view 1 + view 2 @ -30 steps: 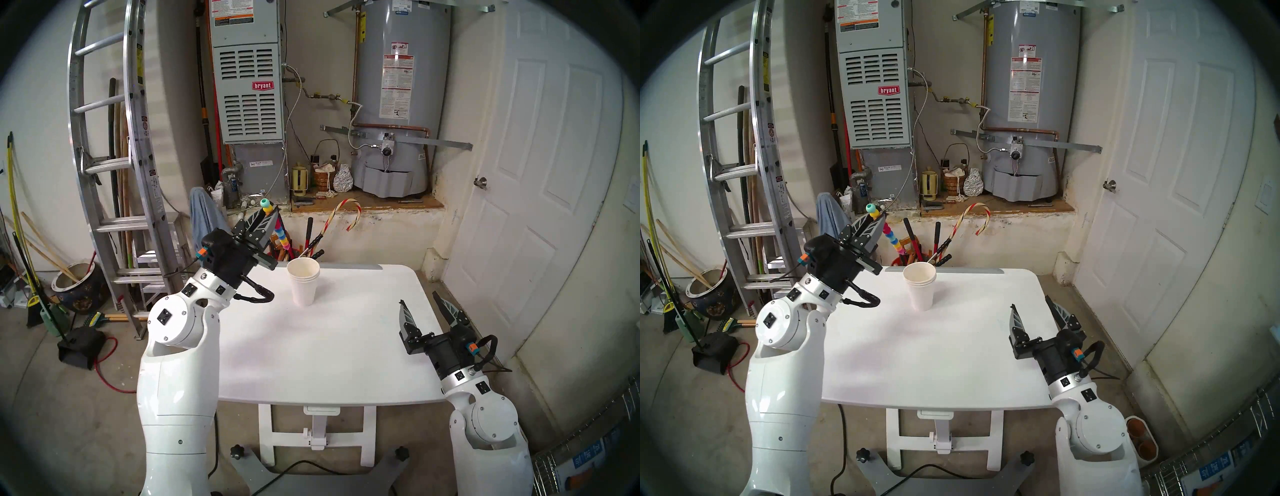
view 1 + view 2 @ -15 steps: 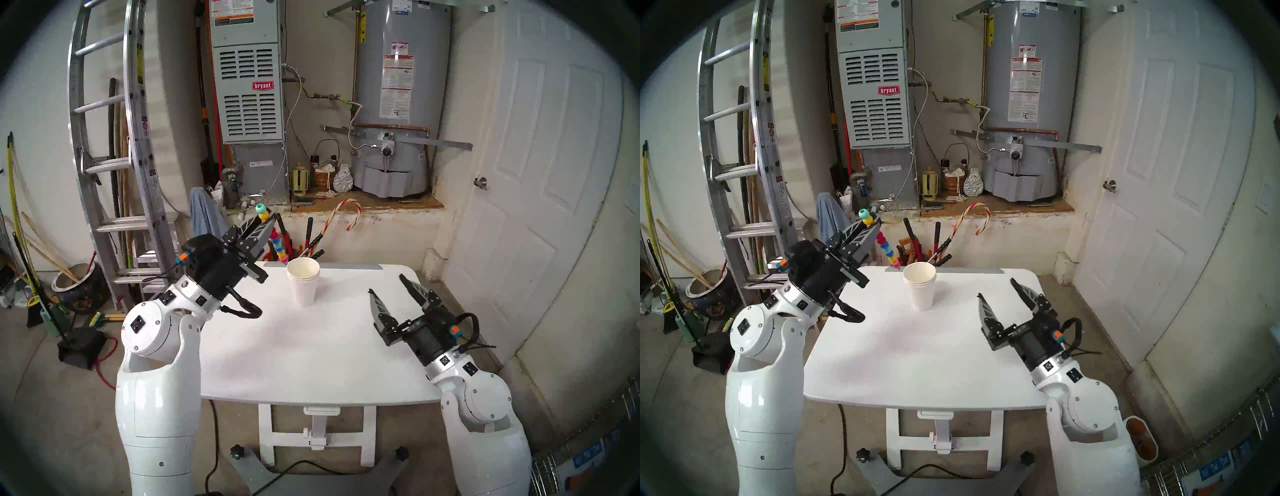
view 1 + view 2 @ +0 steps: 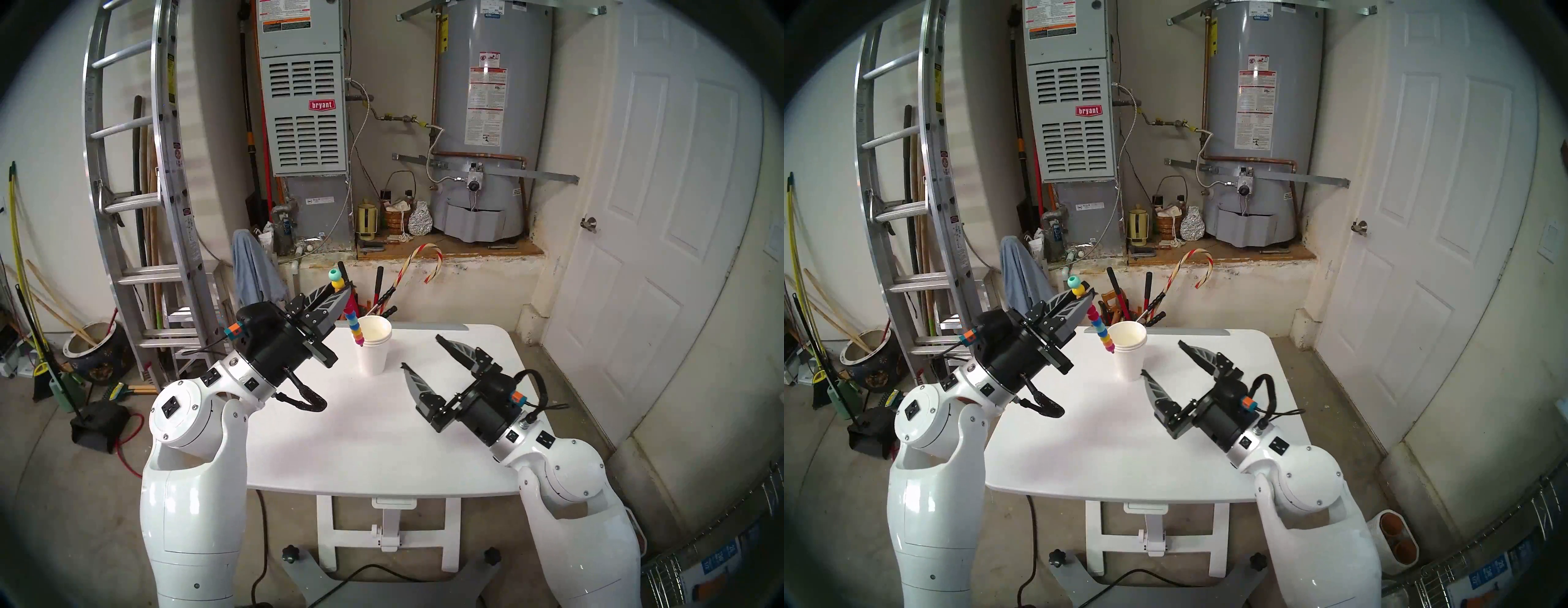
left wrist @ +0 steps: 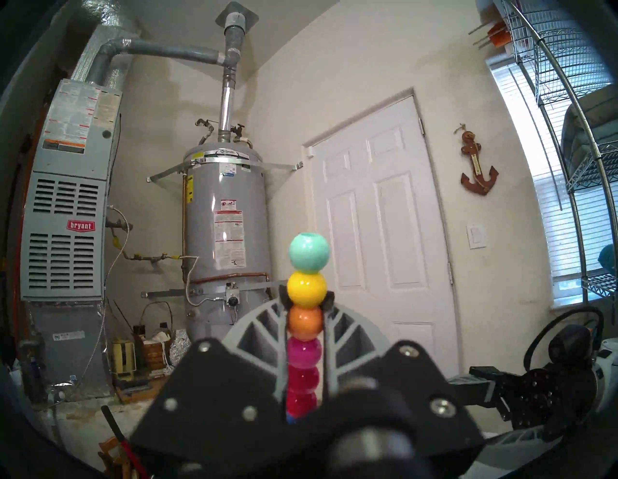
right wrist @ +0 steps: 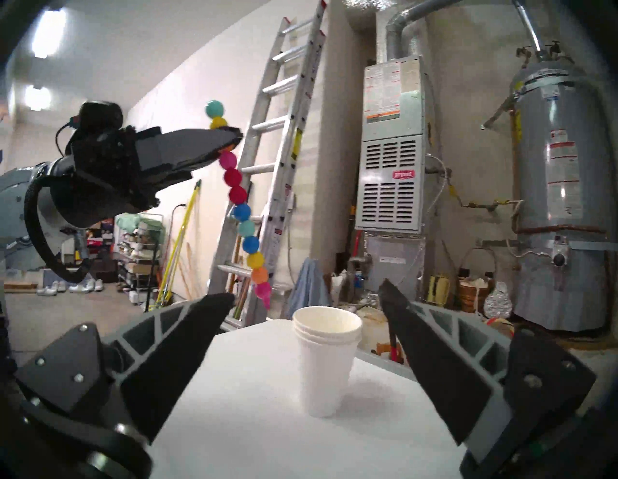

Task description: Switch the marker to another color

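Above the far left corner of the table (image 3: 382, 446), we are gripping the marker (image 3: 355, 329) in our left gripper (image 3: 343, 292), the fingers clamped on its upper part. Two beads, teal and yellow, are sticking out above the fingertips, and in the left wrist view the orange bead is sitting right between the pads while pink and red ones are running down toward the palm. Below the gripper the rest of the stick is hanging nearly upright, slightly tilted, its pink tip pointing down just beside the left rim of the paper cups (image 3: 372, 348); in the right wrist view that tip is hanging a little above and left of the rim, apart from it.

Over the right half of the table, we are holding our right gripper (image 3: 420, 351) with its fingers spread wide and nothing between them, aimed toward the cups. These nested white cups are standing upright near the far edge, left of its middle.

Beyond the far edge, a striped candy cane (image 3: 418, 265) and several red- and black-handled tools (image 3: 377, 288) are standing in a container.
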You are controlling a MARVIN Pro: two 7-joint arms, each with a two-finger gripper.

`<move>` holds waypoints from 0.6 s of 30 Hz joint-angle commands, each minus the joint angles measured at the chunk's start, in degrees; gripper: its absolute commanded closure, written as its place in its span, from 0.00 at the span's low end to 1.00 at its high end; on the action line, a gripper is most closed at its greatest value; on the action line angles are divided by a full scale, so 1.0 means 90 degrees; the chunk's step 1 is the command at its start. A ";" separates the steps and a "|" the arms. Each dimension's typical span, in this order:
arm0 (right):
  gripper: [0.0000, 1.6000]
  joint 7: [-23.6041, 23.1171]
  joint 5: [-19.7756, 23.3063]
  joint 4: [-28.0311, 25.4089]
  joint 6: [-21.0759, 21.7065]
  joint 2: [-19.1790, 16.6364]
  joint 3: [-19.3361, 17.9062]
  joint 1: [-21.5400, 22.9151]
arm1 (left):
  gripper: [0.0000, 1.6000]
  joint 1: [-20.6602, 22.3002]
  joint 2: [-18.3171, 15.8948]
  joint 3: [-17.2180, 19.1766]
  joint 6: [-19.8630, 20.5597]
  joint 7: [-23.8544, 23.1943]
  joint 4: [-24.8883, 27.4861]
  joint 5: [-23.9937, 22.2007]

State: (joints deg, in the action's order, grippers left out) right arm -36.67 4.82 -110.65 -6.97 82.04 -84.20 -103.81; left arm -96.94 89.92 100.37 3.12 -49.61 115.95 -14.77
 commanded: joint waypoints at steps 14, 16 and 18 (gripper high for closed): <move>0.00 0.0383 -0.1425 0.0401 -0.0341 0.0231 0.0756 0.0924 | 1.00 -0.0148 -0.0041 -0.0191 -0.0011 -0.0059 0.0131 0.0264; 0.00 0.0464 -0.1498 0.0412 -0.0379 0.0260 0.0733 0.0954 | 1.00 -0.0161 -0.0029 -0.0215 -0.0032 -0.0058 0.0102 0.0303; 0.00 0.0458 -0.1485 0.0412 -0.0371 0.0272 0.0717 0.0983 | 1.00 -0.0167 -0.0019 -0.0227 -0.0048 -0.0056 0.0079 0.0339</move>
State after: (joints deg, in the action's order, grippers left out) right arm -33.75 -8.05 -106.11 -8.79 83.27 -77.78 -97.63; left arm -98.62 89.35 98.75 3.44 -50.45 116.31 -12.05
